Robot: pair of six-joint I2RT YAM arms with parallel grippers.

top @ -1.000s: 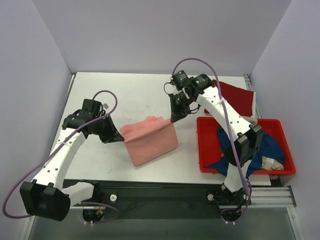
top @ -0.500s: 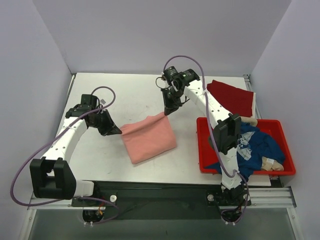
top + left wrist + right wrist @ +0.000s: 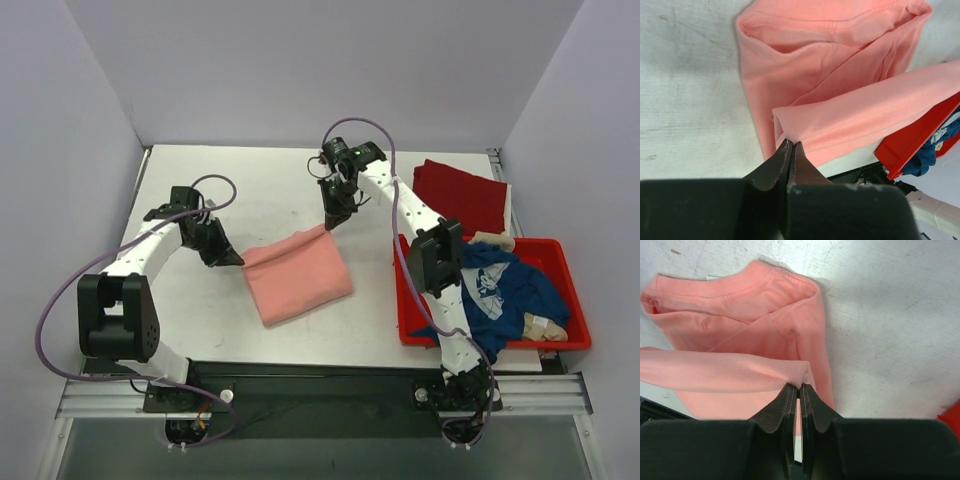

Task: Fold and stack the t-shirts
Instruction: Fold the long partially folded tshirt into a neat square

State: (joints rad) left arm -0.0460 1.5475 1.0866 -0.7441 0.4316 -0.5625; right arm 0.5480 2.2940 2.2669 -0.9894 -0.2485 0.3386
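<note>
Reaching in from the front edge, the left arm lay bent low over the surface (image 3: 200, 320). The left end effector (image 3: 230, 260) pointed right, its jaws pinched shut on the left-hand corner of the salmon-pink t-shirt (image 3: 298, 275). The right arm stretched far forward from its base, passing over the red tub (image 3: 403, 300), and bent down at the wrist. There the right end effector (image 3: 333, 218) met the shirt's far corner, jaws closed on a raised fold of the pink cloth. That shirt lay folded in the middle of the surface, between the two end effectors.

The dark red t-shirt (image 3: 462, 195) lay flat at the far right, well apart from it. The navy blue t-shirt (image 3: 515, 290) sat crumpled inside the tub, its left part hidden behind the right arm. A pale patch on it could not be made out.

In both wrist views the dark, blurred body of the end effector filled the bottom and hid the cloth below the fingertips. From above, each pinch was too small to see clearly.
</note>
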